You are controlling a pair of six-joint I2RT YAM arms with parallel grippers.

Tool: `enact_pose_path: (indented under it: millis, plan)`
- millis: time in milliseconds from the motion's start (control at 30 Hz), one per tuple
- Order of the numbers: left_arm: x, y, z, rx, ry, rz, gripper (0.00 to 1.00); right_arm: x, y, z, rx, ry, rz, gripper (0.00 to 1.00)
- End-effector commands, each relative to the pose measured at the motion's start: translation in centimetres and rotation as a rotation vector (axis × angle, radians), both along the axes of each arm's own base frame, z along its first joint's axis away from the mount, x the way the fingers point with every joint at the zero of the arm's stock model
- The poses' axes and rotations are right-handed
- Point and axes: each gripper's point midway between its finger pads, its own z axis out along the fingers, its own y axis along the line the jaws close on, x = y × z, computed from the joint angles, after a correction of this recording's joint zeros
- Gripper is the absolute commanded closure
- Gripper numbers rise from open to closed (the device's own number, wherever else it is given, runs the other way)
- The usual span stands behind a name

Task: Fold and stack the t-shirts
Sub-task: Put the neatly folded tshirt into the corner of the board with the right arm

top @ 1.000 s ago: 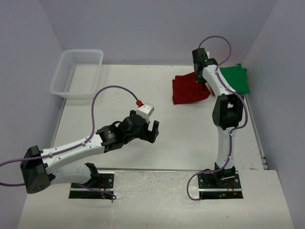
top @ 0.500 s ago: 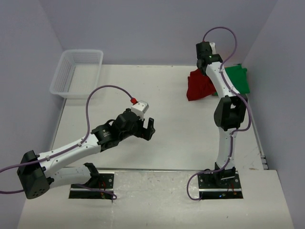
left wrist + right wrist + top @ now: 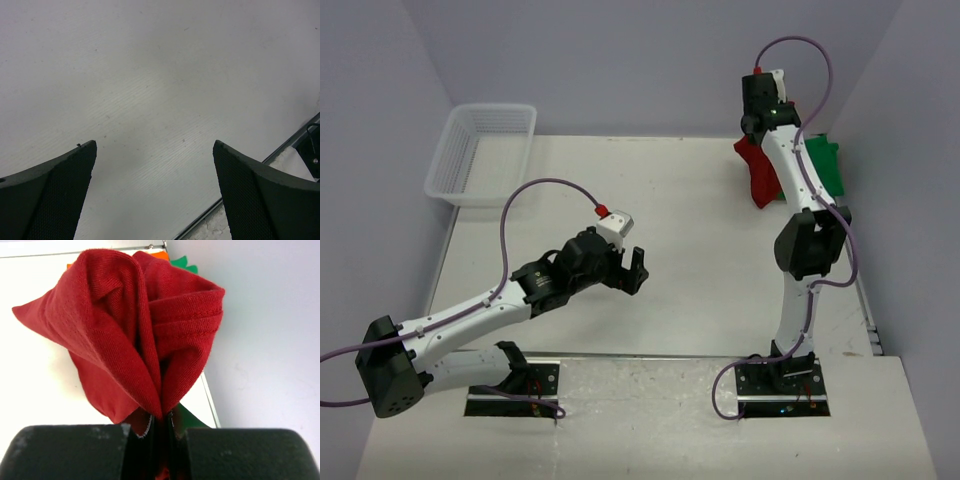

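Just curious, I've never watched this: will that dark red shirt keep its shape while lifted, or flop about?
Probably floppy: the dark red t-shirt hangs in loose folds from the right gripper, which pinches one bunched spot. It seems light, since that small pinch carries most of it.

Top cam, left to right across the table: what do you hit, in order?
white mesh basket → left gripper, jaws open → dark red t-shirt → green t-shirt
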Motion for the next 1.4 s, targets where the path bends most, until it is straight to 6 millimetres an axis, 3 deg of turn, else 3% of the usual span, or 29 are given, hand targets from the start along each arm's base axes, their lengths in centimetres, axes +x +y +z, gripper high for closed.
enact_pose_path:
  millis: [0,600,733,1033,1367]
  plan:
    - [0.1,-0.3,0.9,-0.039,-0.028,-0.021,0.02,-0.7,-1.4,7.1,-0.033,-0.169,-0.037,1.00]
    - [-0.1,-0.4,0.3,-0.045,-0.012,-0.033,0.03,-0.4,-1.4,9.3,0.015,-0.238,-0.007,1.00]
    - [-0.1,-0.6,0.3,-0.048,-0.008,-0.039,0.03,-0.2,-1.6,8.8,-0.002,-0.226,-0.013,1.00]
    - [-0.3,-0.3,0.3,-0.049,-0.004,-0.041,0.03,0.0,-3.5,6.4,-0.047,-0.170,-0.092,1.00]
    - [-0.7,-0.1,0.2,-0.054,0.006,-0.049,0.03,1.0,-6.0,0.3,-0.036,-0.065,-0.154,1.00]
